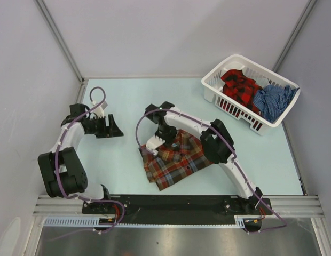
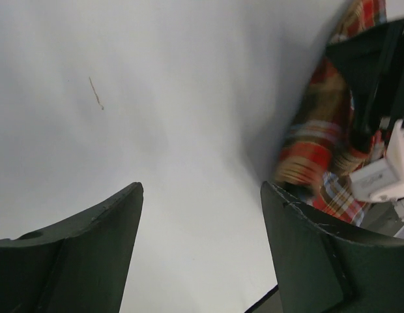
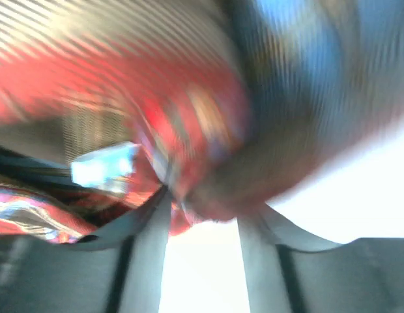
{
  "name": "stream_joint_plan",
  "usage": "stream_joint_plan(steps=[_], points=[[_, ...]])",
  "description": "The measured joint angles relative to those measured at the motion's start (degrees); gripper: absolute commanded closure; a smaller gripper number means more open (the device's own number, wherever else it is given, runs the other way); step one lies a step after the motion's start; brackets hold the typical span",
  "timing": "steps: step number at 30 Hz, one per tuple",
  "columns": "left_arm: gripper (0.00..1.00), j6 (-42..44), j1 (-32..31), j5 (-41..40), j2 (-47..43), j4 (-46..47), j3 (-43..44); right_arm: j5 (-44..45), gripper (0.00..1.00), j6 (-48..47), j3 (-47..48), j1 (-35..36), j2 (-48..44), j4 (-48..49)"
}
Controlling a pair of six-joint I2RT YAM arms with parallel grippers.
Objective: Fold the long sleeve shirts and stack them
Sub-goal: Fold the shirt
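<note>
Closest to the lens, in the right wrist view, the right claw (image 3: 205,205) has its two grey fingers (image 3: 146,254) partly open. A bunched fold of red, brown and light-blue cloth sits at their tips. The picture is heavily blurred.

From above, this claw is pressed down on the far left corner of the brown plaid shirt (image 1: 179,157). The right arm reaches over the garment from the near right. The shirt lies crumpled near the middle of the pale desk (image 1: 117,165), somewhat towards the near edge, with its left part rumpled under the claw.

The left claw (image 1: 115,130) sits to the left of the shirt and apart from it, low over bare desk. Its dark jaws stand wide with nothing between them. In its own wrist view only the plain surface shows between the fingers, with the plaid cloth and the right arm's white fitting at the right edge.

At the far right corner a white basket (image 1: 220,68) stands on the desk. It holds the red-and-black shirt (image 1: 237,85) in its left part and the blue checked shirt (image 1: 272,101) in its right part. Both are heaped loosely, and the blue one spills over the right rim.
</note>
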Motion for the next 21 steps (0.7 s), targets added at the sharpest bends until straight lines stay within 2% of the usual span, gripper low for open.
stream_joint_plan(steps=[5, 9, 13, 16, 18, 19, 21], points=[[0.17, 3.1, -1.3, 0.9, 0.0, -0.5, 0.0, 0.0, 0.27, 7.6, 1.1, -2.0, -3.0, 5.6], [0.17, 3.8, -7.0, 0.4, -0.2, -1.0, 0.0, -0.3, 0.28, 13.5, -2.1, -4.2, -8.0, 5.8], [0.26, 3.5, -16.5, -2.3, 0.0, -0.6, 0.0, -4.2, 0.30, 22.7, -2.3, -8.7, -11.8, 4.1], [0.32, 2.8, -21.3, -3.5, 1.9, 0.6, 0.0, -11.1, 0.34, 31.4, -2.4, -13.6, -13.9, 1.3], [0.38, 2.4, -22.8, -4.2, 5.1, 1.4, 0.1, -17.4, 0.34, 37.7, -6.6, -17.9, -16.8, 1.5], [0.46, 2.0, -23.3, -4.5, 7.1, 1.5, 0.1, -21.3, 0.33, 40.9, -10.8, -20.6, -18.9, 1.5], [0.53, 1.5, -23.7, -5.0, 11.1, 1.2, 0.7, -26.0, 0.32, 45.7, -19.9, -25.0, -23.0, 2.0]])
